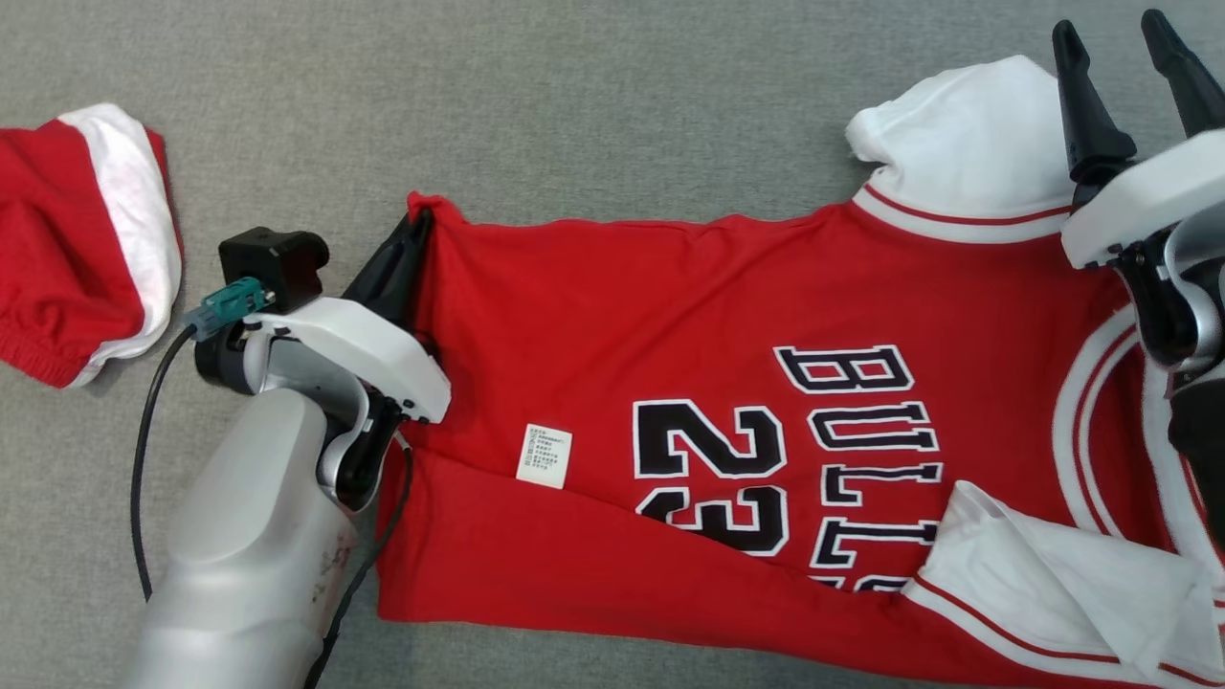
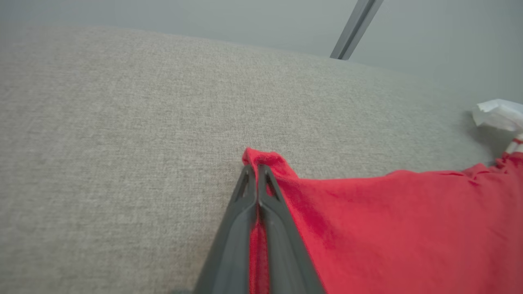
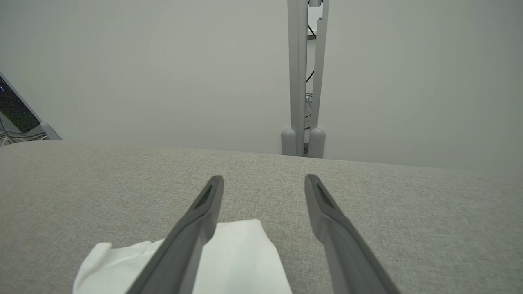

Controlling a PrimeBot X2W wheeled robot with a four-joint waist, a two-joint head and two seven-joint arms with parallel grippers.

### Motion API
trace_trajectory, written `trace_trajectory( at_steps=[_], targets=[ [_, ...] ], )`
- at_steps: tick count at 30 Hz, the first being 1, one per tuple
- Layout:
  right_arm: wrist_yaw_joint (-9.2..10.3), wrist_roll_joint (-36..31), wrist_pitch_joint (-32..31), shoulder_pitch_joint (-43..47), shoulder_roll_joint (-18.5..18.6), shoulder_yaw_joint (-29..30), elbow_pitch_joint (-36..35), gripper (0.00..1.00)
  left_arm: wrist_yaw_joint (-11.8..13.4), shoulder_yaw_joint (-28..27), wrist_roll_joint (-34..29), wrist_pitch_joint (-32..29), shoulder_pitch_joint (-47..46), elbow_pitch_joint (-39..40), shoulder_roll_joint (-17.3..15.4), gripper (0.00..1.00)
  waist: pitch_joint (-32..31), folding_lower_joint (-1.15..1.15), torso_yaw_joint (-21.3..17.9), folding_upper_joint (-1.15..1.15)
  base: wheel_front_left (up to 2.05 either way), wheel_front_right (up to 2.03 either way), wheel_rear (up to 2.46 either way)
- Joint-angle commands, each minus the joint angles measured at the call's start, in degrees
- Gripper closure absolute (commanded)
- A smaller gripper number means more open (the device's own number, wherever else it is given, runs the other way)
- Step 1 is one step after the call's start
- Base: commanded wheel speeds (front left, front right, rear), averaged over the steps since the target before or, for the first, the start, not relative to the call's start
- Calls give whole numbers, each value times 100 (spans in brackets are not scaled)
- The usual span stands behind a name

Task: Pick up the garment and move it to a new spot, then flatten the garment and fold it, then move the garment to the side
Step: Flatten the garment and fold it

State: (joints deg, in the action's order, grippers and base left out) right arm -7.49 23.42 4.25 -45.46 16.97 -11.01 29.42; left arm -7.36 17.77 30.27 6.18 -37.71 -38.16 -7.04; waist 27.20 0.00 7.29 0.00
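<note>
The garment (image 1: 670, 316) is a red jersey with white sleeves and black lettering, spread sideways across the grey cloth surface. My left gripper (image 1: 416, 225) is shut on its far hem corner, and red cloth (image 2: 261, 159) shows pinched between the dark fingers in the left wrist view. My right gripper (image 1: 1115, 38) stands open above the far white sleeve (image 1: 967, 144). In the right wrist view its fingers (image 3: 206, 200) hang over that white sleeve (image 3: 237, 253) with nothing between them.
Red shorts with a white band (image 1: 86, 239) lie at the far left of the surface. A grey metal post (image 3: 302, 77) stands behind the far edge against a pale wall. Bare grey cloth (image 1: 574, 96) stretches beyond the jersey.
</note>
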Motion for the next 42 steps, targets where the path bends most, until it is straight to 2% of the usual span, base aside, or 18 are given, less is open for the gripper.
trace_trajectory(
  at_steps=[1, 8, 16, 18, 19, 21, 24, 29, 37, 42],
  targets=[
    [-1, 74, -110, -108, 87, -76, 82, 0, -11, 30, -10, 51, -135, 10, 0, 100, 154, 0, 183, 0, 0, 0, 0],
    [1, 514, -1465, -756, 702, -1044, 654, 0, -12, 368, 113, 254, -360, -69, 131, 100, 307, 0, 456, 0, 0, 0, 0],
    [-1, 1082, -2639, -925, 1129, -1927, 702, 0, -13, 574, 286, 404, -440, -205, 37, 100, 332, 0, 449, 0, 0, 0, 0],
    [-1, 1198, -2741, -961, 1204, -2066, 649, 69, -13, 608, 316, 431, -463, -232, 3, 100, 323, 0, 431, 0, 0, 0, 0],
    [-1, 1238, -2729, -986, 1244, -2093, 632, 100, -13, 624, 326, 435, -480, -241, -8, 100, 320, 0, 422, 0, 0, 0, 0],
    [0, 1280, -2605, -1045, 1300, -2128, 584, 100, -13, 659, 329, 454, -513, -251, -34, 100, 301, 0, 402, 0, 0, 0, 0],
    [0, 1335, -2040, -1167, 1334, -1961, 497, 100, -13, 662, 326, 574, -556, -238, -102, 100, 223, 0, 350, 0, 0, 0, 0],
    [0, 1452, -1437, -1030, 1323, -1746, 338, 100, 31, 607, 321, 639, -518, -160, -233, 100, 31, 0, 215, 0, 0, 0, 0],
    [-1, 1720, -1079, -572, 1186, -1647, -81, 100, 135, 558, 374, 571, -221, 75, -469, 100, -205, 0, -72, 0, 0, 0, 0],
    [-1, 2179, -861, 332, 1139, -1452, -920, 100, 259, 544, 380, 562, 308, 515, -672, 100, -415, 0, -256, 0, 0, 0, 0]
  ],
)
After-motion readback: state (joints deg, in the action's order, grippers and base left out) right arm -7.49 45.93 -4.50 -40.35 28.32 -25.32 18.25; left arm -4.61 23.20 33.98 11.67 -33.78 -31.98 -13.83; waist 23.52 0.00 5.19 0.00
